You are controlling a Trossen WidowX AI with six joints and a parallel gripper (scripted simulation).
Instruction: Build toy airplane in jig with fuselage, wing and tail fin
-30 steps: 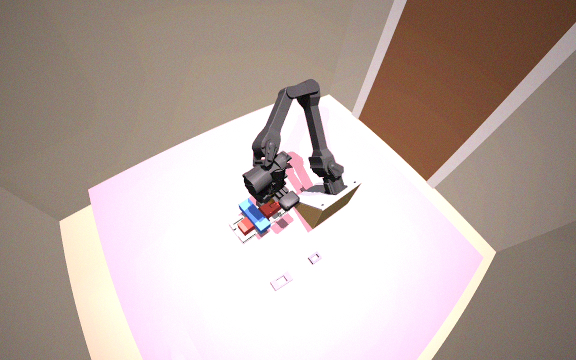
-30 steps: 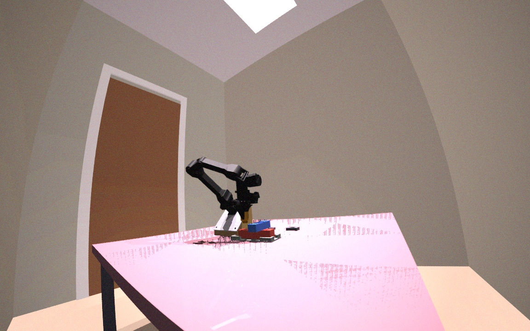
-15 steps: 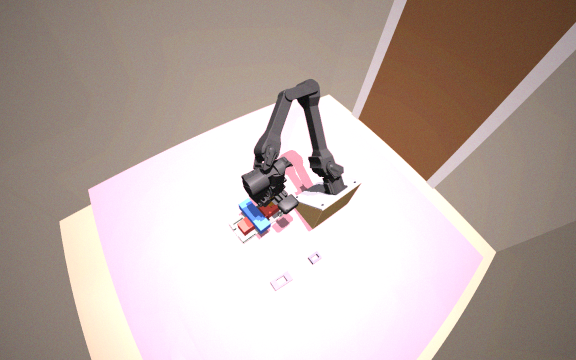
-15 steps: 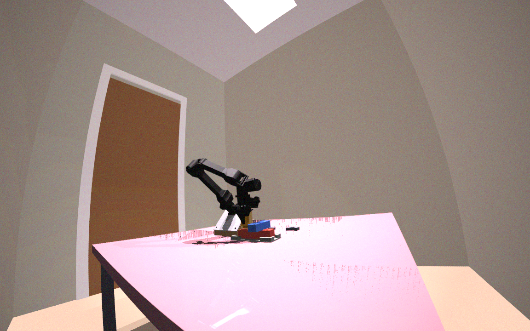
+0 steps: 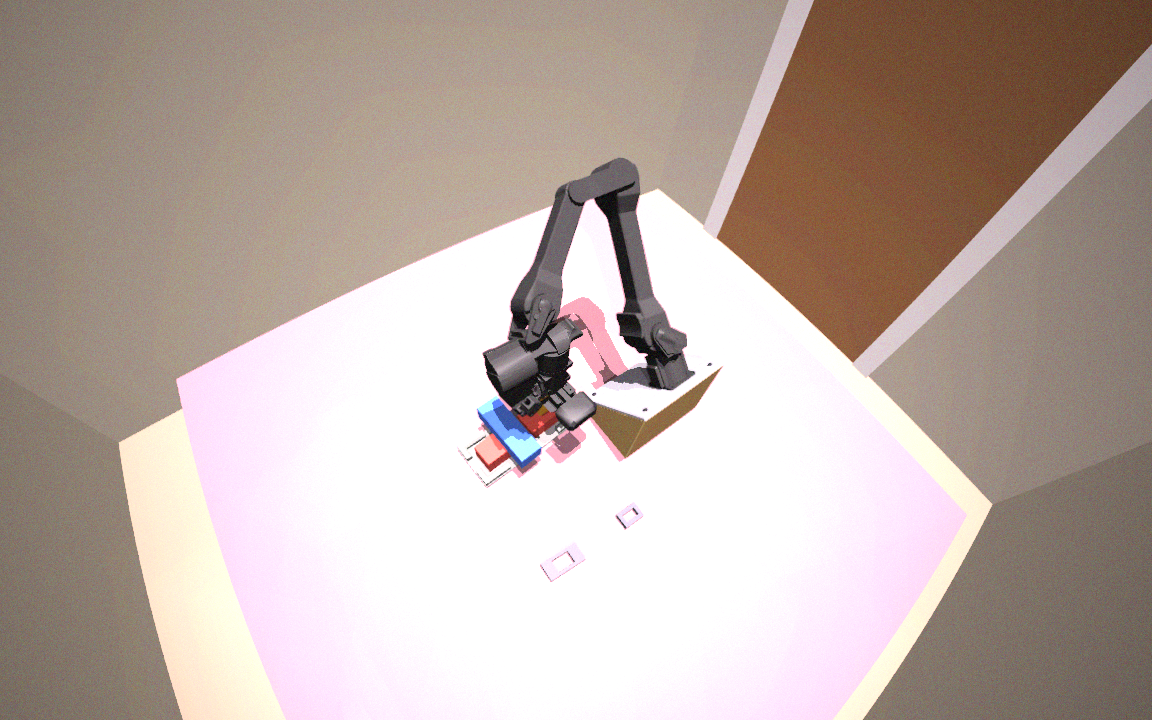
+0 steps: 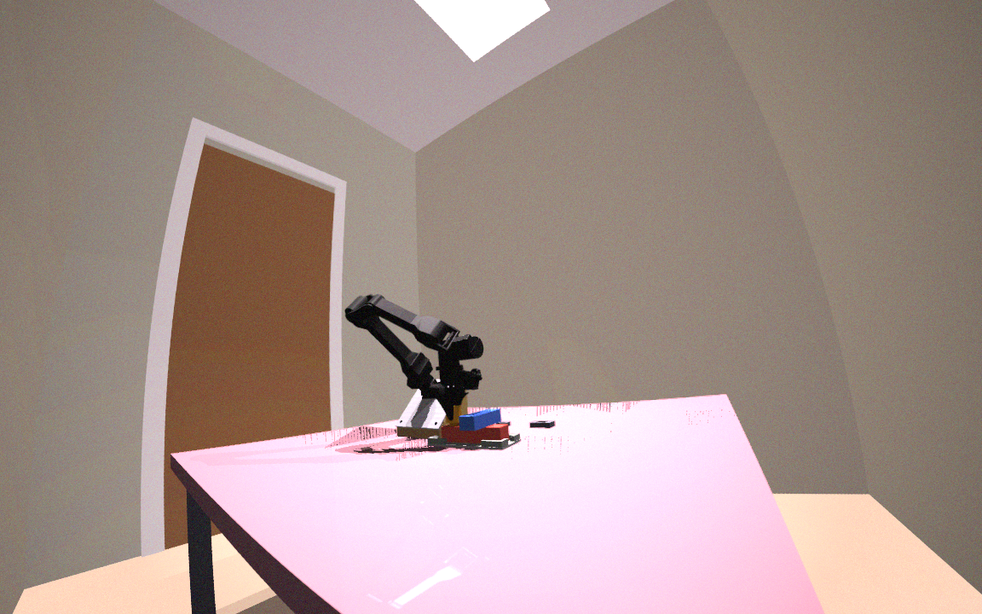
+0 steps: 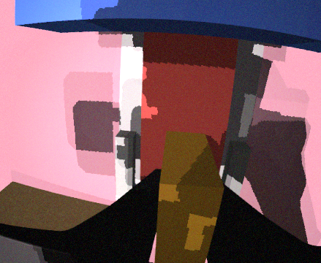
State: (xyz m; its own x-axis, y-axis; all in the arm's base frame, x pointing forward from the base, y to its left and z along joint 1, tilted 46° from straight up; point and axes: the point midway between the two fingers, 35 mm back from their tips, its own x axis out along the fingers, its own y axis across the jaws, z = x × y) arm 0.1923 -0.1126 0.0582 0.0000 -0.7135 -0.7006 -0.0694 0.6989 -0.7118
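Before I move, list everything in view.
Fuselage: one, red, in cradle
Cradle: one, white-grey, on table
Wing: one, blue, across fuselage
Tail fin: one, yellow-brown, between jaws
Frames: two, pale, on table
Table: one, pink
Door: one, brown, in wall
Walls: several, grey-beige, around
Floor: one, tan, below
Ceiling: one, greyish, above
Light: one, white, ceiling
Base: one, white-tan, on table
Arm: one, black, above base
Jaws: one pair, black, shut on tail fin

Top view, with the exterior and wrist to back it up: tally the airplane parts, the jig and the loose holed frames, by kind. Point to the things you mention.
Fuselage, red [image 5: 490, 453] [image 6: 471, 433] [image 7: 187, 95]: 1
Wing, blue [image 5: 508, 433] [image 6: 477, 420] [image 7: 186, 11]: 1
Tail fin, yellow [image 5: 543, 412] [image 6: 459, 412] [image 7: 186, 161]: 1
White jig [image 5: 487, 480] [image 6: 496, 443] [image 7: 131, 62]: 1
Holed frames [image 5: 548, 567] [image 6: 541, 424]: 2
Total: 6
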